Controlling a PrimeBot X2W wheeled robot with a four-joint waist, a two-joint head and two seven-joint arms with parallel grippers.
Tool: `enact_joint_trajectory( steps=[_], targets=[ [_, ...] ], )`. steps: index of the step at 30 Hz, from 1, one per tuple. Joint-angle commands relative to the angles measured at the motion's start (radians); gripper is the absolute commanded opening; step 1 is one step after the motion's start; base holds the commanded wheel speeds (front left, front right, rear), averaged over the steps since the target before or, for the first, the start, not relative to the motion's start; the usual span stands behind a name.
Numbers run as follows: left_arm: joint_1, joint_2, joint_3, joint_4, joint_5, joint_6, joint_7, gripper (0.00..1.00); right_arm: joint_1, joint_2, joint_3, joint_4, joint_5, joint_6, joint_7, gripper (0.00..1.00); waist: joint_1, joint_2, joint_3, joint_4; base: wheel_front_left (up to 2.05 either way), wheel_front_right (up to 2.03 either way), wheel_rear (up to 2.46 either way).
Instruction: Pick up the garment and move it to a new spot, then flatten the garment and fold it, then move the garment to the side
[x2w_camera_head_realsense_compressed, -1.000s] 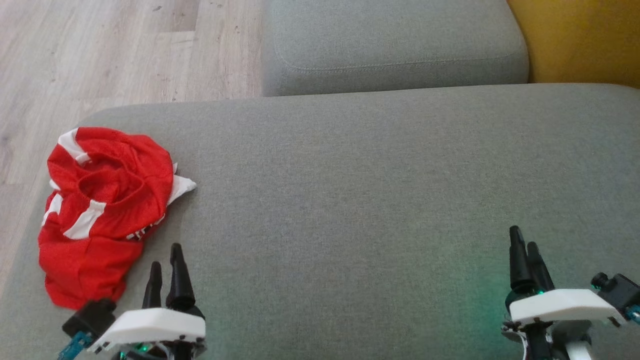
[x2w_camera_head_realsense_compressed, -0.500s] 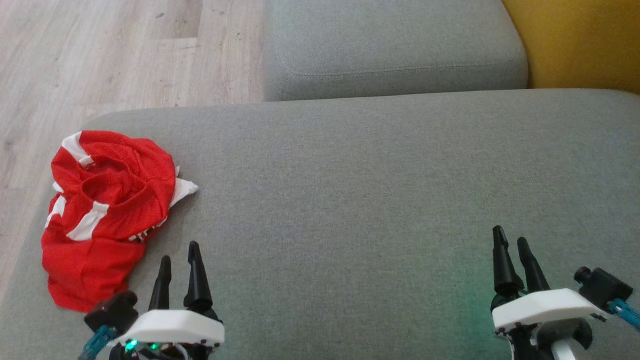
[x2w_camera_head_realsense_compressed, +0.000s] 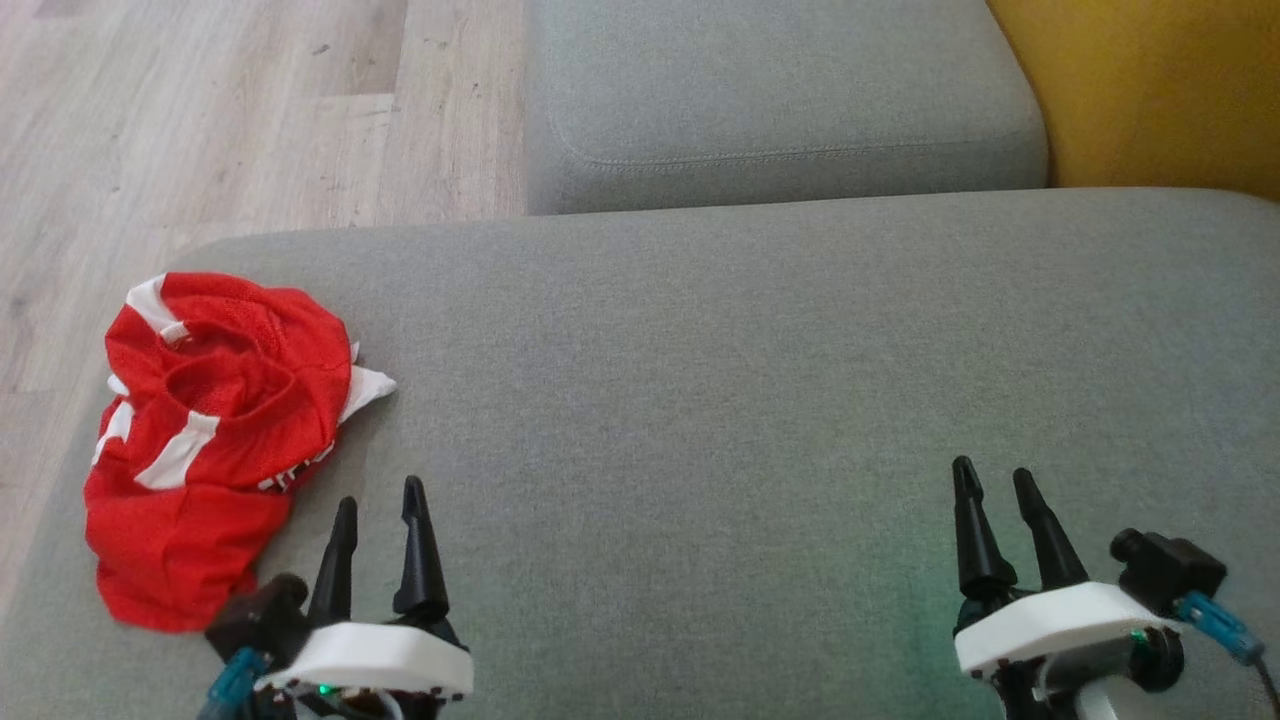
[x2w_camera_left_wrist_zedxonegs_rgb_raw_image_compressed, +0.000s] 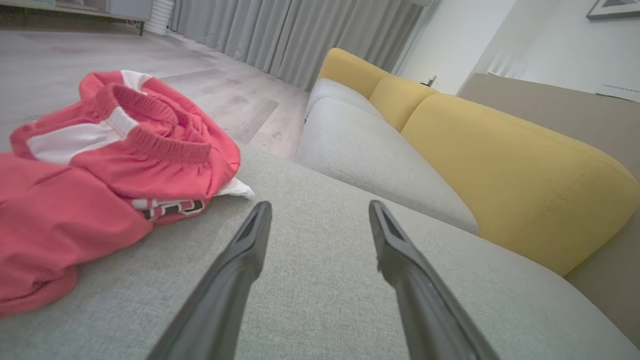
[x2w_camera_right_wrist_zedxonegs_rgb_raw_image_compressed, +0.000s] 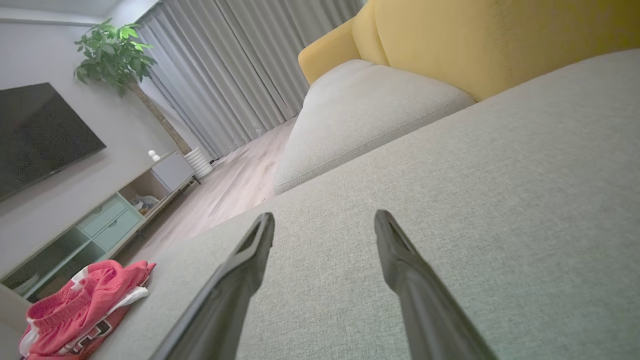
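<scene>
Red garment (x2w_camera_head_realsense_compressed: 200, 440), frame left, looks light and limp; pinch its ribbed waistband (x2w_camera_left_wrist_zedxonegs_rgb_raw_image_compressed: 165, 142). Left gripper (x2w_camera_head_realsense_compressed: 378, 492) and right gripper (x2w_camera_head_realsense_compressed: 992, 468) gape empty.

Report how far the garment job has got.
Done: nothing yet; the red garment lies crumpled at the left end of the grey cushion. In hand: the left gripper hovers open beside it, not touching; the right gripper is open and empty, far off. Left: pick up, move, flatten, fold, set aside.
</scene>
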Motion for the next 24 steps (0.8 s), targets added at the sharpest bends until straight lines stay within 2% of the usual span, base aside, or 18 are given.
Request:
enact_joint_trajectory(
  steps=[1,17,24],
  targets=[
    [-0.047,0.005,0.007,-0.040,0.031,0.006,-0.014,1.00,-0.045,-0.007,0.023,-0.031,-0.033,0.006,-0.015,1.00,0.0000,0.0000,-0.002,0.000,0.00,0.00,0.00],
    [-0.043,0.006,-0.027,-0.055,0.222,0.037,-0.061,1.00,-0.039,-0.008,0.053,-0.039,-0.234,0.007,-0.062,1.00,0.0000,0.0000,-0.020,0.001,0.00,0.00,0.00],
    [-0.048,0.006,-0.031,-0.042,0.297,0.065,-0.082,1.00,-0.038,-0.008,0.039,-0.039,-0.320,0.007,-0.083,1.00,0.0000,0.0000,-0.015,0.009,0.00,0.00,0.00]
  ],
)
